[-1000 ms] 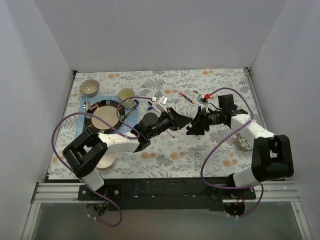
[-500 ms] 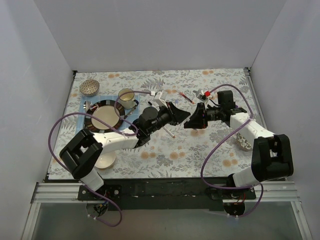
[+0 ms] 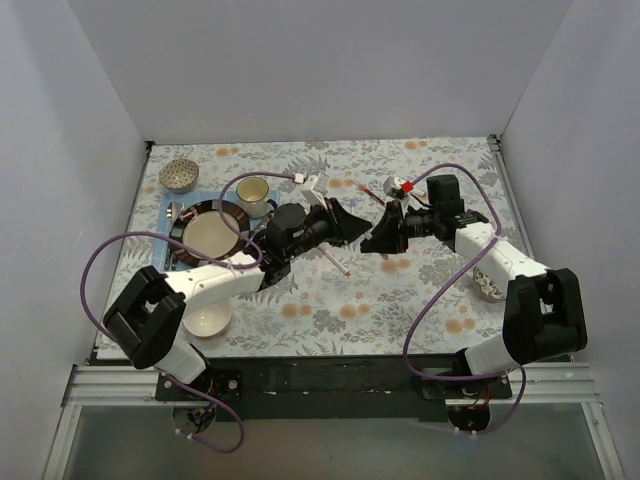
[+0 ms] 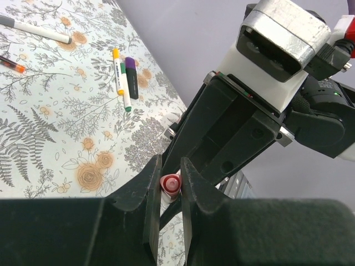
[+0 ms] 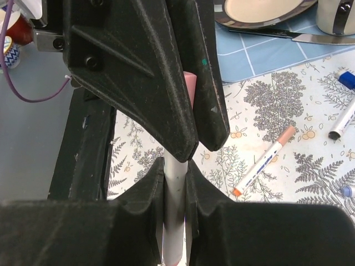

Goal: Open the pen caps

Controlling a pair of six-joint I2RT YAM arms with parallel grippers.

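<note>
**Top view.** The left hand and the right hand meet tip to tip over the middle of the surface, somewhat toward its far edge. The black fingers hide the pen they share. A loose pen lies just on the near side of them. Other scattered pens lie close to the far edge, too small to tell whether they are capped.

**Left wrist.** The left hand's fingers are clenched on a pink cap. It is seen end-on, so the barrel behind it is hidden. The right hand fills the view straight ahead on the same line. I judge this is so the two can pull apart along the pen's length. Beyond them, a yellow pen, a green pen and a purple-capped marker lie side by side. Two more pens at the upper left are cut off by the frame.

**Right wrist.** The right hand's fingers grasp the pale barrel of the held pen, just short of the left hand's tips. Holding that close should keep the thin barrel from bending. A strip of pink shows between the left fingers. The fingertips cover the joint between cap and barrel, so I cannot tell whether the cap has started to come off. The pen's near end runs off the bottom of the frame. A brown-capped pen lies on the surface to the right. A plate is cut off at the top.
</note>
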